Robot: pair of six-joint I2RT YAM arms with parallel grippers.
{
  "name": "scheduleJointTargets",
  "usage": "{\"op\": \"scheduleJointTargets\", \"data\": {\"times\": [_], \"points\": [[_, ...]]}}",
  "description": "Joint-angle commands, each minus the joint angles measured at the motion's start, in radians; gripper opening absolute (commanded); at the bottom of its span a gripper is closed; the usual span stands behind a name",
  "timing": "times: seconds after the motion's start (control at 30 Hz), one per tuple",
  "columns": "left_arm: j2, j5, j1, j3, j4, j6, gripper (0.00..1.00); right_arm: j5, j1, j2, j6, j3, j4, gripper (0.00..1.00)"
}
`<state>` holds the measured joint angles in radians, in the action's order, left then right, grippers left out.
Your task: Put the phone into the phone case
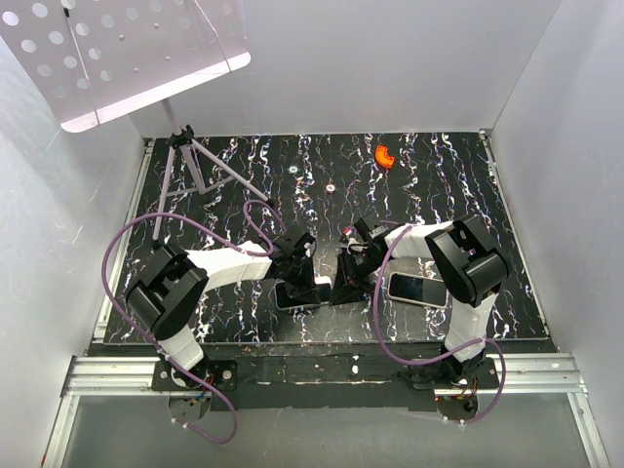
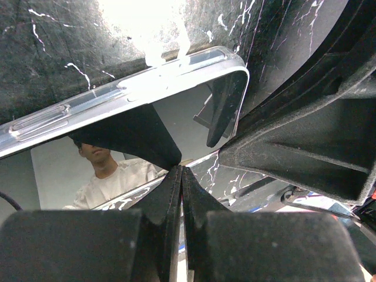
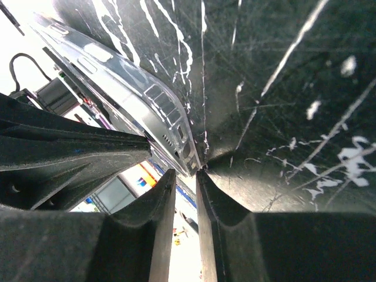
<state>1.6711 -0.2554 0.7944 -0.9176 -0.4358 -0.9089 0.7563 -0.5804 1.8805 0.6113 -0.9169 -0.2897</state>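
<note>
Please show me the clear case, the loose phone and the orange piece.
clear case [image 2: 106,104]: left wrist view, its upper rim.
phone [image 1: 417,290]: top view, its screen.
orange piece [image 1: 385,156]: top view, its middle.

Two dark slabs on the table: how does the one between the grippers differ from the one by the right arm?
The centre slab wears a clear rim with cut-outs; the right slab has a pale rim. The left gripper and right gripper sit at the centre slab's edges; the right slab lies untouched, one end under the right arm. Both lie flat on the table with glossy dark faces.
</note>
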Motion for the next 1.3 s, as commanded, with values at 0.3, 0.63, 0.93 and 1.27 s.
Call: {"op": "scheduleJointTargets", "data": {"times": [0.3, 0.63, 0.93, 1.27], "points": [[0.027, 0.159, -0.001, 0.051, -0.096, 0.044, 0.0, -0.445, -0.094, 0.111, -0.031, -0.08, -0.166, 0.26], [0.026, 0.194, -0.003, 0.045, -0.126, 0.053, 0.0, -0.479, -0.13, 0.052, -0.035, -0.085, -0.186, 0.27], [-0.013, 0.191, -0.003, 0.062, -0.116, 0.053, 0.0, -0.356, -0.075, -0.13, -0.028, -0.056, -0.154, 0.63], [-0.054, 0.166, -0.026, 0.106, -0.06, 0.044, 0.0, -0.235, 0.051, -0.106, -0.045, -0.023, -0.083, 0.69]]}}
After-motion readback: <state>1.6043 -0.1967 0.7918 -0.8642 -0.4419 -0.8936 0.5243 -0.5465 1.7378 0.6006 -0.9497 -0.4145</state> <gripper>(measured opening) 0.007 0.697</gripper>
